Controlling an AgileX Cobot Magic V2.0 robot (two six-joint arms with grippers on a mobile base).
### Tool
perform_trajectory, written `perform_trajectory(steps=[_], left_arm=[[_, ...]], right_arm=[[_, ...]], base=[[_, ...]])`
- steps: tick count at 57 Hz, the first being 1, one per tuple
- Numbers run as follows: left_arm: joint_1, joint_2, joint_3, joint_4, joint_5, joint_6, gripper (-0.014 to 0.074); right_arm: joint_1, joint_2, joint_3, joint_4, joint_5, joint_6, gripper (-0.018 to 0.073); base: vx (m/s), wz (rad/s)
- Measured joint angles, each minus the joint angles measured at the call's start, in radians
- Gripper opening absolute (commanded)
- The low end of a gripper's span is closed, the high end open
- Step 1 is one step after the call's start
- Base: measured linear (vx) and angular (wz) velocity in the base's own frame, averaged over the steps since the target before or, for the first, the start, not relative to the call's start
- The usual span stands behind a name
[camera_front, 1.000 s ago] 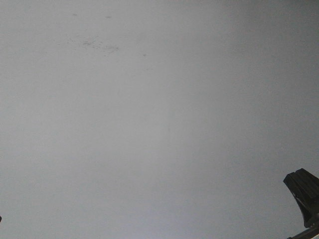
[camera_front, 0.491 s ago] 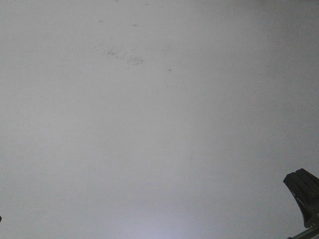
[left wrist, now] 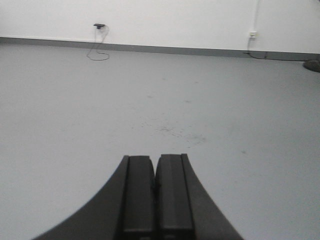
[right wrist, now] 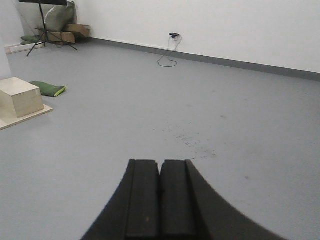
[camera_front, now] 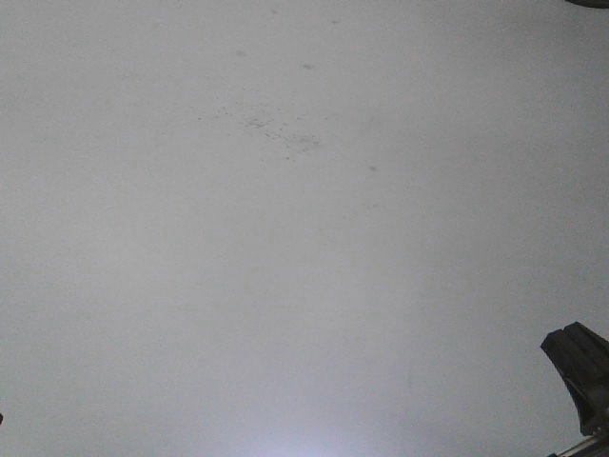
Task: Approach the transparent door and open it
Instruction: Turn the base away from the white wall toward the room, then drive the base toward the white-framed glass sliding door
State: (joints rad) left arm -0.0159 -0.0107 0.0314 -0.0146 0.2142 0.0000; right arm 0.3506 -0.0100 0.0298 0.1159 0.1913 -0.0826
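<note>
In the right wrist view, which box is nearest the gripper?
The pale box at the left edge; the brown boxes lie far off in the corner.

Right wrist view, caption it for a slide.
Shut right hand over grey floor, pale box at frame edge, cable at far wall.

Pale grey floor [camera_front: 304,305] fills the front view, plain but for a scatter of dark specks [camera_front: 281,135] in the upper middle. Bottom centre of each wrist view is matte black, the left gripper [left wrist: 155,167] and the right gripper [right wrist: 160,170], under a white wall [left wrist: 175,20] with a darker grey skirting strip [left wrist: 150,48]. Left edge of the right wrist view: a cream box [right wrist: 19,97] and a green cushion [right wrist: 46,89] edged in yellow-green.
</note>
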Motion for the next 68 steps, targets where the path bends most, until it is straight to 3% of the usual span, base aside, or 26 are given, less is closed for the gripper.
perform_trajectory(steps=[68], left_arm=[[0.0, 0.0, 0.0, 0.0, 0.0, 0.0, 0.0003]], right_arm=[[0.0, 0.0, 0.0, 0.0, 0.0, 0.0, -0.0005]], base=[[0.56, 0.45]])
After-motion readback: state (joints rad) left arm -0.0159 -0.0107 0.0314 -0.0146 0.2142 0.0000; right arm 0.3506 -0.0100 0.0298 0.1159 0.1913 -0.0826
